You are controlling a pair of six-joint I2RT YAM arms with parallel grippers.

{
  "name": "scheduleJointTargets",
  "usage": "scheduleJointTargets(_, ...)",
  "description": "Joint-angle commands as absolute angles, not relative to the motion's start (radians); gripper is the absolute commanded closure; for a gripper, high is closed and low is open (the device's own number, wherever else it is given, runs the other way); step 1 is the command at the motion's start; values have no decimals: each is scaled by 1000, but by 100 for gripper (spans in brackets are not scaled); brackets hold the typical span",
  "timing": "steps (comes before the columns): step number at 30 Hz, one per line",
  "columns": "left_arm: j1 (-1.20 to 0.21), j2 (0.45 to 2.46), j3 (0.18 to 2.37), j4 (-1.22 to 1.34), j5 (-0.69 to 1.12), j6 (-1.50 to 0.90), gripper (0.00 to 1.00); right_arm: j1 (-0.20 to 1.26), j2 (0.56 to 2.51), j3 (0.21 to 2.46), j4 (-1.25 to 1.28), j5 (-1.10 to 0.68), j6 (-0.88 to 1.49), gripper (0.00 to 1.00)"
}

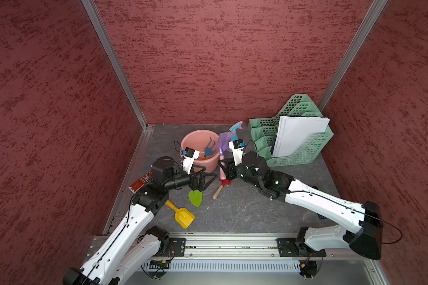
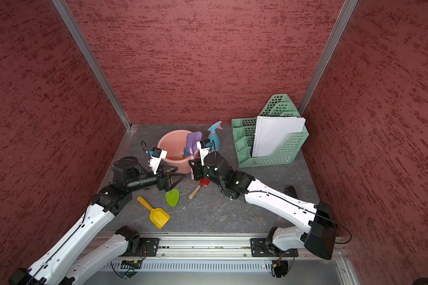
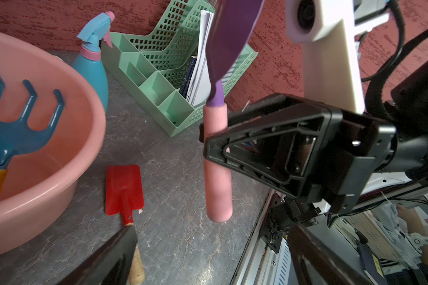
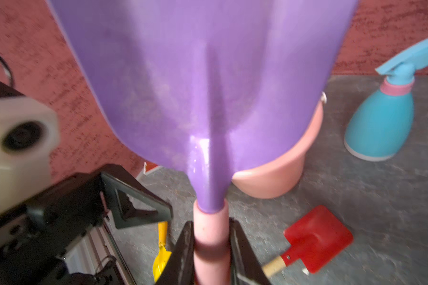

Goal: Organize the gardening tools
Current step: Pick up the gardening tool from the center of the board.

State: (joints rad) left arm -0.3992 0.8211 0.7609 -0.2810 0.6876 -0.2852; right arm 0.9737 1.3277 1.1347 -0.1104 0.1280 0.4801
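Gripping the purple scoop (image 4: 203, 86) by its pink handle, my right hand (image 4: 210, 237) holds it upright beside the pink tub (image 1: 195, 140); my left hand (image 1: 209, 172) hangs wide open nearby.

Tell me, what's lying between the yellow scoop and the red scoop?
The green trowel lies between the yellow scoop and red scoop, in both top views.
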Motion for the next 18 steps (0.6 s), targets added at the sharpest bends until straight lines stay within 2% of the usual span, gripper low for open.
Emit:
scheduleJointTargets(1, -408, 841, 769, -216, 759, -307, 4, 982, 1322, 1120, 88, 85, 506, 100)
scheduleJointTargets(12, -426, 887, 804, -199, 684, -260, 22, 982, 1353, 1121, 152, 7, 531, 100)
scheduleJointTargets(18, -425, 905, 825, -198, 655, -240, 36, 982, 1372, 1132, 151, -18, 532, 100)
